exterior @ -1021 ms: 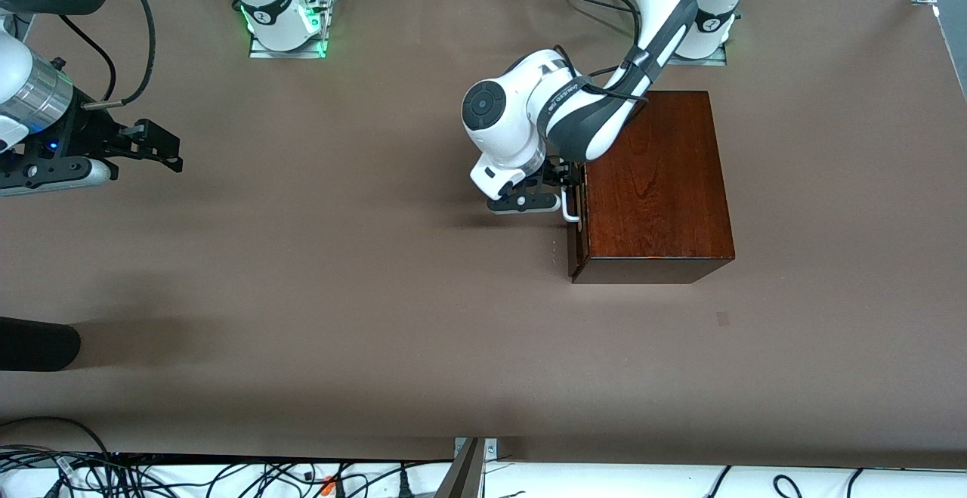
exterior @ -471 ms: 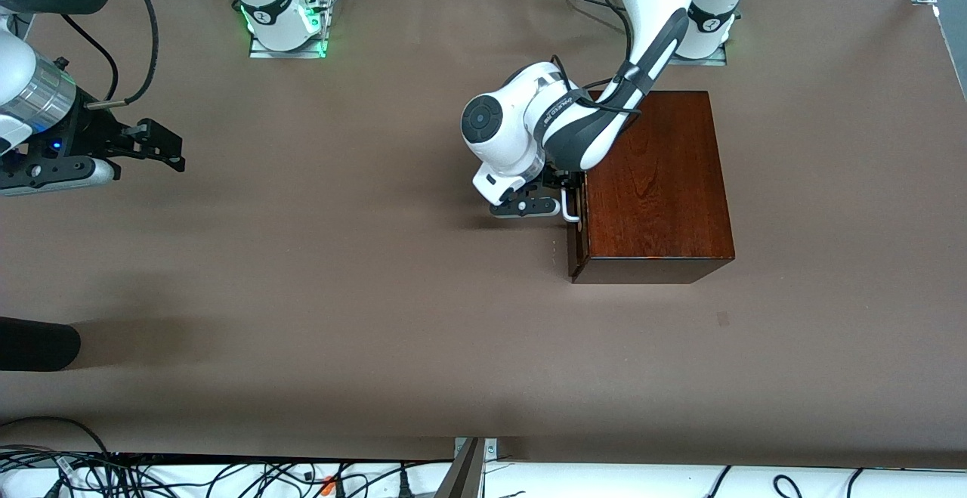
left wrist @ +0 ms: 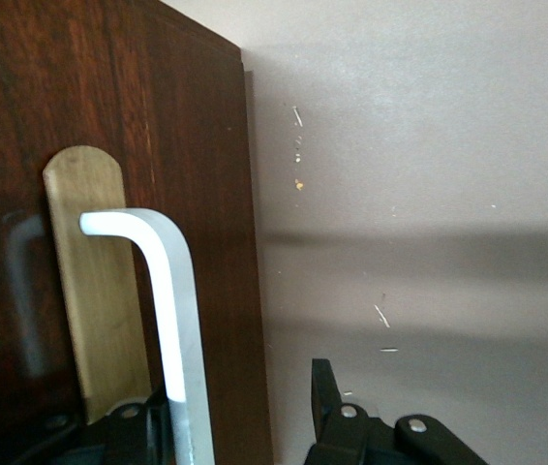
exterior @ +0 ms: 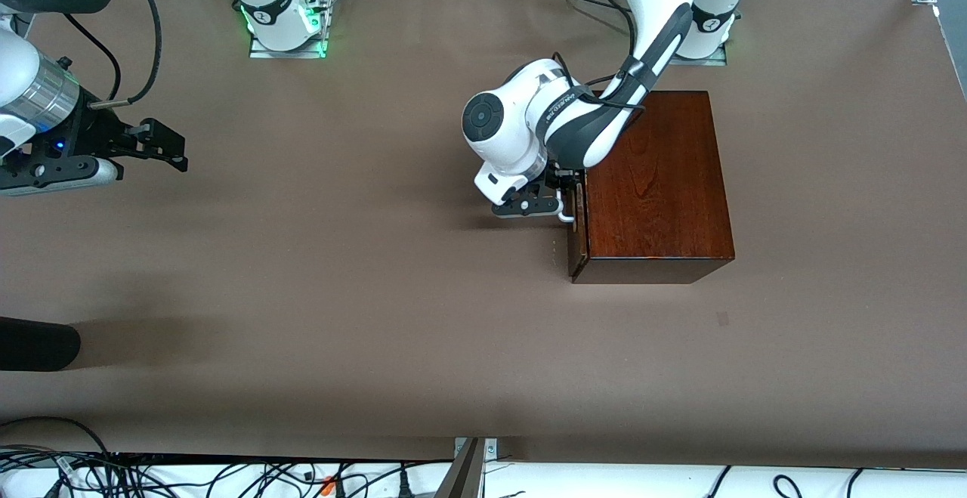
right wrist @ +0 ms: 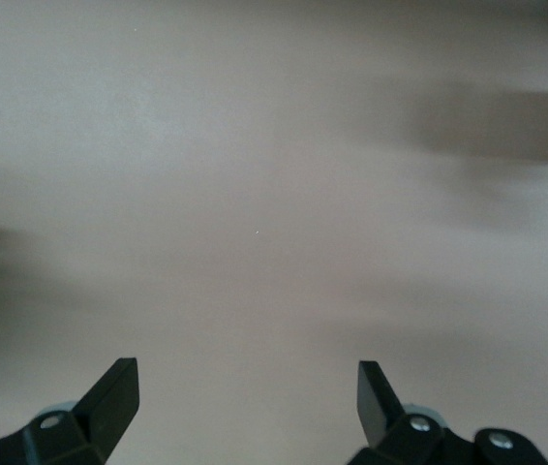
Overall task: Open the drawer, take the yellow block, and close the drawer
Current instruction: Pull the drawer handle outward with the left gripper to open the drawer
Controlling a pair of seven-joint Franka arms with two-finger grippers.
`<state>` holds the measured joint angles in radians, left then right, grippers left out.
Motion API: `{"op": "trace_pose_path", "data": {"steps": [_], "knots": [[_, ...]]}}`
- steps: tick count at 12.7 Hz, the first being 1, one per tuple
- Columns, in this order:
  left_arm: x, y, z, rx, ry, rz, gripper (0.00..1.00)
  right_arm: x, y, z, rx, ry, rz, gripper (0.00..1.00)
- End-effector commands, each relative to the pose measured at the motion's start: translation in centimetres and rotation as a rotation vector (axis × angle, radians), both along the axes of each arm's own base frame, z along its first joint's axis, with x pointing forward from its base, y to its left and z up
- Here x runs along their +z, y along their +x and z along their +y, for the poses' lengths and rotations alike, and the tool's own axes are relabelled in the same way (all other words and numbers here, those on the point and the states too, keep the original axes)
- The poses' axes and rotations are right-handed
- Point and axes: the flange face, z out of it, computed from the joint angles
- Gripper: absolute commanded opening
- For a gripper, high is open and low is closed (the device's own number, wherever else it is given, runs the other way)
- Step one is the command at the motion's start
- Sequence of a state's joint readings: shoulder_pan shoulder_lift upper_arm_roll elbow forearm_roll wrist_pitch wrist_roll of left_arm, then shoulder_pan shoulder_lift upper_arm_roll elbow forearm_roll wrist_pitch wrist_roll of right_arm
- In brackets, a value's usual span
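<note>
The left gripper (exterior: 563, 197) sits at the front of the dark wooden box (exterior: 656, 180), its 2 fingers (left wrist: 327, 397) on either side of the white handle (left wrist: 172, 320) with a visible gap still showing, so they are narrowing but not clamped. The drawer (exterior: 579, 218) is slightly open, not quite flush with the box front. The yellow block cannot be seen. The right gripper (right wrist: 245, 407) waits over bare table (exterior: 340, 294) at the right arm's end, fingers spread wide.

White bar handle (left wrist: 172, 300) on the dark drawer (left wrist: 109, 126) front, standing between the left tool's (left wrist: 245, 417) black fingers (left wrist: 324, 397); pale surface (left wrist: 429, 194) alongside.
</note>
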<state>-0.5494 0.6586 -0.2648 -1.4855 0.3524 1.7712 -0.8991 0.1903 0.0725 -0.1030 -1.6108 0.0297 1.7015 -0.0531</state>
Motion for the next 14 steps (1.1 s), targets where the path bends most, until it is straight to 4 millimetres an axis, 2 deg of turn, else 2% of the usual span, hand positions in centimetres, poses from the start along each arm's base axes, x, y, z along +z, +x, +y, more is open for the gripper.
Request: {"op": "trace_pose_path", "data": {"steps": [1,5,9,14], "knots": [[1.2,0.3,-1.5,0.023,-0.063,-0.009,0.5,0.5,0.1,0.5,-0.007,0.017,-0.006,1.0],[1.2,-0.6,-2.8,0.046,-0.112,0.028,0.53,0.6,0.1,0.7,-0.008,0.029,-0.006,1.0],[1.4,-0.5,-3.7,0.06,-0.183,0.02,0.53,0.6,0.1,0.7,-0.005,0.031,-0.008,1.0],[2.2,-0.8,-6.0,0.116,-0.346,0.026,0.53,0.6,0.1,0.6,-0.007,0.031,-0.006,1.0]]}}
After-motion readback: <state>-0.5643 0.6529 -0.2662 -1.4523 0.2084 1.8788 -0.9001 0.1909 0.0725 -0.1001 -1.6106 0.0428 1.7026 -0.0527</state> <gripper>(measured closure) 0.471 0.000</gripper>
